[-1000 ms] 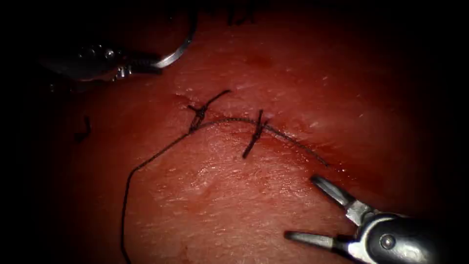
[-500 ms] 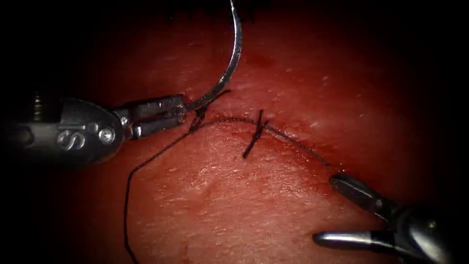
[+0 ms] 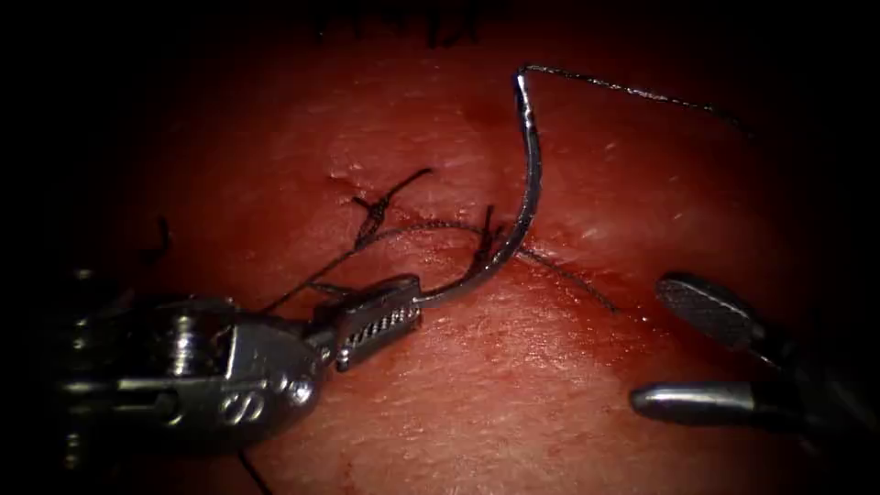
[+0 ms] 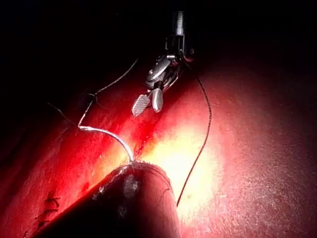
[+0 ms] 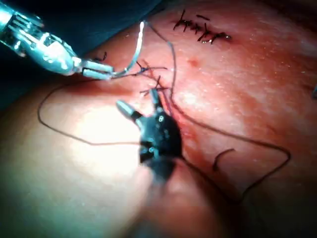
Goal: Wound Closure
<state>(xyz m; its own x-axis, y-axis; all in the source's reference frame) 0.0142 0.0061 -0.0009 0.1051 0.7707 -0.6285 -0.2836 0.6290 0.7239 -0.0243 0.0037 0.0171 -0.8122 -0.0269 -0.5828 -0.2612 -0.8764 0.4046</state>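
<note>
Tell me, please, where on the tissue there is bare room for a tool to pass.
Bare tissue lies between the left tool and the open right tool, below the cut. It is crowded around the knots, where the left tool holds the needle by one end, out of the tissue, thread trailing.

Around my work I see no walls, floor, furniture or window. In the endoscope view a pool of light lies on the middle of the frame and fades toward every edge; the upper left, the left border and all corners are black. In the left wrist view one strong glare burns white-yellow amid darkness. In the right wrist view the light is softer, and a dark blue-grey surface [image 5: 99, 20] lies behind, too dim to name.
</note>
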